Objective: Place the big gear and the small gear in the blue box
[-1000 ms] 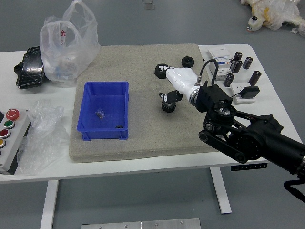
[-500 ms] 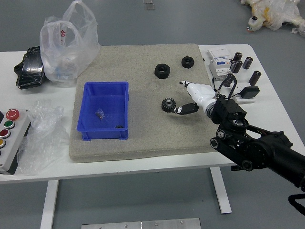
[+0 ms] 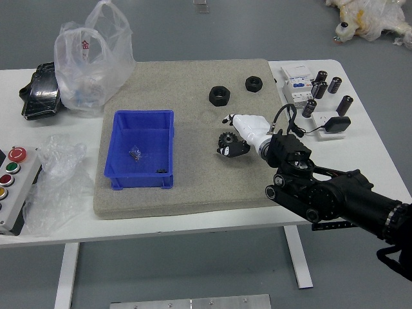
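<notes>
Right hand: one, and I've got my right hand (image 3: 226,134) over the worktop (image 3: 187,226), in from the right edge; fingers (image 3: 234,149) open and spread around the gear, a tip on the far side, another on the near side; whether they touch it, I can't tell.
Gear: one I can make out, dark and toothed, here's the gear (image 3: 226,138) on the mat (image 3: 193,183), between the worktop's far and near edges; big or small, I can't say.
Blue box: one, the blue box (image 3: 140,117) sits left of my hand, nearer the worktop's near edge than its far edge.
Inside the box: two things, a crumpled clear piece (image 3: 134,153) and a small dark piece (image 3: 161,170) towards the right wall; too tiny for me to name.
Black rings: two, one ring (image 3: 219,96) beyond the gear, the other ring (image 3: 253,84) closer to the far edge, well apart from the box.
Black cylinders: at least five, cylinders (image 3: 345,105) by the worktop's far right corner, beside white boxes (image 3: 298,90).
Plastic bag: one big bag (image 3: 93,61) at the far edge, towards the left corner.
Button panel: one, panel (image 3: 21,187) at the left edge.
</notes>
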You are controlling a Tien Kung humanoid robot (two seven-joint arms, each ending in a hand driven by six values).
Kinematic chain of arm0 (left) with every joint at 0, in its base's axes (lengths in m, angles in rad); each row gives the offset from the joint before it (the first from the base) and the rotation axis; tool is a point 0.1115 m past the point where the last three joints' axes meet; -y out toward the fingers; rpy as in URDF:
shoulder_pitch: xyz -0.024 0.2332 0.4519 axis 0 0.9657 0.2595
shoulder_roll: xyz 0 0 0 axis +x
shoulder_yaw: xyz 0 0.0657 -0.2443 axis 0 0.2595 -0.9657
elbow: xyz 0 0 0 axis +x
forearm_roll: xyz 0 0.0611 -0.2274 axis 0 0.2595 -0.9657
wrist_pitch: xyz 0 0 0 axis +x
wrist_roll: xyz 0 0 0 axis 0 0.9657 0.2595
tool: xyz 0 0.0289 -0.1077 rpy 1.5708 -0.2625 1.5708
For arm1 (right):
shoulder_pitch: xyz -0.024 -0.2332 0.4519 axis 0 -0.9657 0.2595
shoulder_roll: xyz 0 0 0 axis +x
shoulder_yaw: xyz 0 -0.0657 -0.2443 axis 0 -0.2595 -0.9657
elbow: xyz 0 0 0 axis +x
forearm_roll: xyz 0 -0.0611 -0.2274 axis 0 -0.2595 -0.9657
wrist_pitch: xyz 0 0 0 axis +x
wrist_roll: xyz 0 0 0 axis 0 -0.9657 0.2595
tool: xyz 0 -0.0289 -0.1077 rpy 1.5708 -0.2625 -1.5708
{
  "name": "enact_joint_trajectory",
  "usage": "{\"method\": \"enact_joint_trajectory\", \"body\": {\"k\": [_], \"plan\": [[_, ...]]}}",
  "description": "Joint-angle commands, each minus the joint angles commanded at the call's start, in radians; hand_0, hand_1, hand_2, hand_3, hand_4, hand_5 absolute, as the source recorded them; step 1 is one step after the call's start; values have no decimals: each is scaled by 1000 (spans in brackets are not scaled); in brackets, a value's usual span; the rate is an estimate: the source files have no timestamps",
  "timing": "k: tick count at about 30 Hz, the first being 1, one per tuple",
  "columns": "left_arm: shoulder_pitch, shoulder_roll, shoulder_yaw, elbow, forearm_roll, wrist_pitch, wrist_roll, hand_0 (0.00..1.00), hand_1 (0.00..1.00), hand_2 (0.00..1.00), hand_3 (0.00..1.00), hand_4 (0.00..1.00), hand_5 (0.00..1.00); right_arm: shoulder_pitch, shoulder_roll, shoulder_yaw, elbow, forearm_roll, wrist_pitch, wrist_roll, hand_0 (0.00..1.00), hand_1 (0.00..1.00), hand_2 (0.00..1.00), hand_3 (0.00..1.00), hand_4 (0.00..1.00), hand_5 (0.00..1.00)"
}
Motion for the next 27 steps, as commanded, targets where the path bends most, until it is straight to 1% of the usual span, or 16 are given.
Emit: {"method": "enact_joint_trajectory", "body": {"k": [1, 2, 6, 7, 10, 13, 14, 18, 19, 21, 24, 27], "plan": [[0, 0, 1, 0, -1, 0, 0, 625, 446, 493, 643, 633, 284, 3, 0, -12, -11, 11, 2, 2, 399, 612, 599, 649, 421, 169], [0, 0, 1, 0, -1, 0, -1, 626, 447, 493, 643, 633, 284, 5, -1, -22, -19, 19, 3, 4, 369, 563, 513, 568, 247, 160], [0, -1, 1, 0, -2, 1, -1, 626, 447, 493, 643, 633, 284, 6, -4, -48, -34, 38, 11, 6, 369, 563, 513, 568, 247, 160], [0, -1, 2, 0, -3, 1, -1, 625, 448, 493, 643, 633, 284, 5, -5, -54, -35, 42, 12, 7, 346, 528, 466, 524, 176, 103], [-1, -2, 3, 0, -4, 1, -2, 625, 448, 493, 643, 633, 284, 3, -6, -56, -31, 42, 10, 11, 346, 528, 466, 524, 176, 103], [-2, -2, 4, 1, -5, 1, -4, 625, 448, 493, 643, 633, 284, 1, -12, -40, -14, 31, -3, 19, 346, 528, 466, 524, 176, 103], [-2, -2, 5, 1, -6, 1, -4, 625, 447, 493, 643, 633, 285, 0, -16, -31, -5, 24, -7, 21, 332, 510, 428, 492, 214, 36], [-1, -3, 5, 1, -6, 1, -4, 625, 447, 493, 643, 633, 285, 1, -33, 20, 57, -23, -18, 22, 332, 510, 428, 492, 214, 36], [0, -3, 5, 1, -6, 1, -4, 625, 447, 493, 643, 633, 284, 2, -38, 34, 78, -37, -21, 23, 324, 500, 416, 483, 188, 6], [0, -2, 5, 0, -6, 1, -3, 625, 447, 493, 643, 633, 284, 6, -45, 53, 118, -61, -26, 22, 324, 500, 416, 483, 188, 6], [1, -2, 5, 0, -7, 2, -3, 625, 447, 493, 643, 633, 284, 19, -48, 66, 182, -91, -30, 19, 324, 500, 416, 483, 188, 6], [2, -1, 4, 0, -5, 2, -2, 625, 448, 493, 643, 633, 284, 37, -40, 53, 239, -109, -31, 16, 324, 502, 412, 482, 181, 2]]}}
